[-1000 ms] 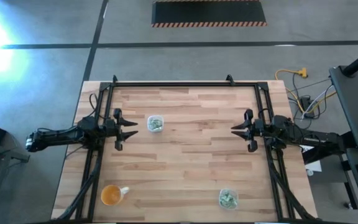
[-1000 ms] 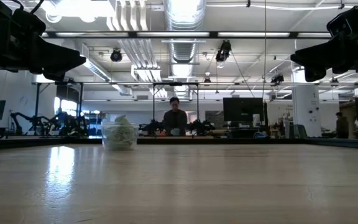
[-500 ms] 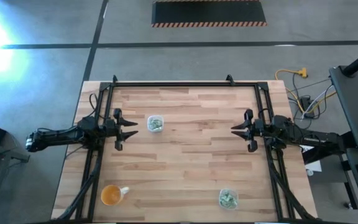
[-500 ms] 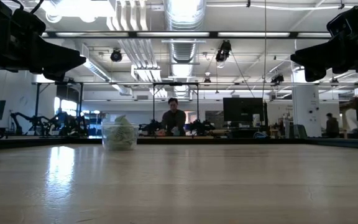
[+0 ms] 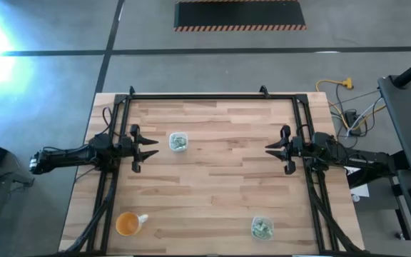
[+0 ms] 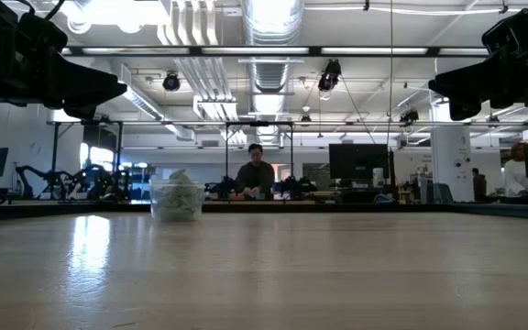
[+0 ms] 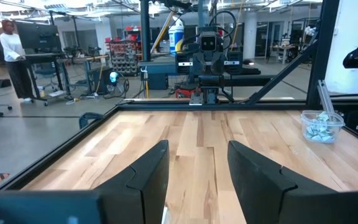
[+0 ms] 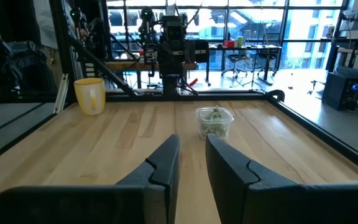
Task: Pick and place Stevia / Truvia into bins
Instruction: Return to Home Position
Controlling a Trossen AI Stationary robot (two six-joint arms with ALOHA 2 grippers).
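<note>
- The left gripper (image 5: 147, 148) hangs empty with fingers spread; the right gripper (image 5: 271, 148) faces it, empty too but nearly shut.
- Packets (image 5: 179, 143) sit in a bin (image 5: 171, 142) just beside the left gripper and in the other bin (image 5: 253, 228), on the right arm's side.
- No loose packets show.

You can read no text, label, brand, number or sign in any view, neither on the worktop (image 5: 220, 178) nor in the room behind it.

Two bins (image 5: 178, 142) (image 5: 261, 228), one orange cup (image 5: 127, 224), two arms (image 5: 70, 154) (image 5: 348, 155)
</note>
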